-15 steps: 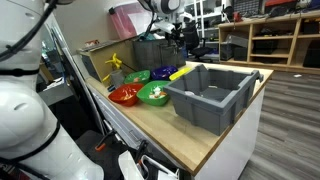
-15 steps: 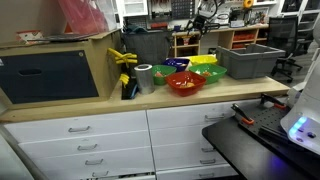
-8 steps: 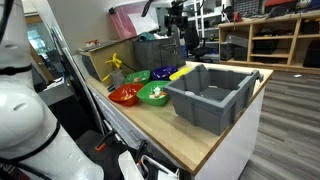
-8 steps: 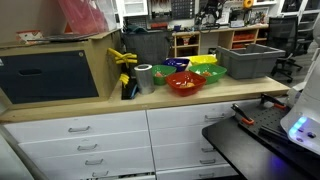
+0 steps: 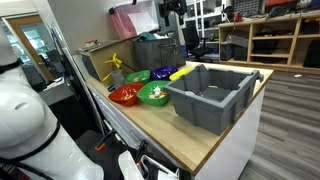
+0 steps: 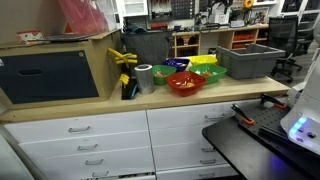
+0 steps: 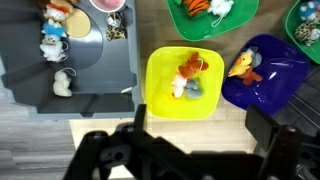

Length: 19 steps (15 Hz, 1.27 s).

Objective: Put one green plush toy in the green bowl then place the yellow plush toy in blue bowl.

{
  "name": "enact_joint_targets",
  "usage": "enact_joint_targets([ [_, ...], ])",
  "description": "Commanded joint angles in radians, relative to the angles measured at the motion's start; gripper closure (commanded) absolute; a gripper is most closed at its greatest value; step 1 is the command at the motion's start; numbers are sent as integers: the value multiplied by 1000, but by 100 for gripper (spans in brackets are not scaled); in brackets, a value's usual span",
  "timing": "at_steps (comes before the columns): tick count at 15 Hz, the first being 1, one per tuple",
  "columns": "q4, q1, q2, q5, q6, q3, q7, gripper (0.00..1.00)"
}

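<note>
In the wrist view the yellow plush toy (image 7: 243,67) lies inside the dark-blue bowl (image 7: 275,82) at the right. A green bowl (image 7: 205,28) at the top edge holds an orange toy and a pale toy. I cannot make out a green plush toy for certain. My gripper (image 7: 205,125) hangs high above the table edge behind the bowls, its fingers wide apart with nothing between them. In an exterior view the gripper (image 5: 171,12) is well above the blue bowl (image 5: 163,73).
A yellow square tub (image 7: 160,85) with small toys sits directly under the wrist camera. A grey bin (image 7: 95,60) with several toys is beside it, also in both exterior views (image 5: 215,95) (image 6: 248,60). A red bowl (image 5: 125,96) and green bowls (image 5: 155,95) stand near the counter's front.
The gripper has risen higher above the bowls over the last second. The bowls and toys have not moved.
</note>
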<state>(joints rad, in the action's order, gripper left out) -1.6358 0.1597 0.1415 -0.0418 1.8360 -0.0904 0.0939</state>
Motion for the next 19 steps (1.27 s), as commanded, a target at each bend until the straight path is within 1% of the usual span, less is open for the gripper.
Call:
enact_joint_targets([
  [1, -168, -9, -183, 64, 44, -23, -20, 0],
  [4, -246, -7, -295, 112, 34, -29, -1, 0],
  [7, -332, 2, -399, 149, -2, -35, -2, 0],
  [13, -495, 13, -587, 173, -84, -49, -33, 0],
  [16, -528, 24, -649, 191, -143, -53, -45, 0],
  [17, -486, 16, -589, 167, -114, -52, -22, 0],
  [19, -494, 18, -607, 170, -119, -54, -23, 0],
])
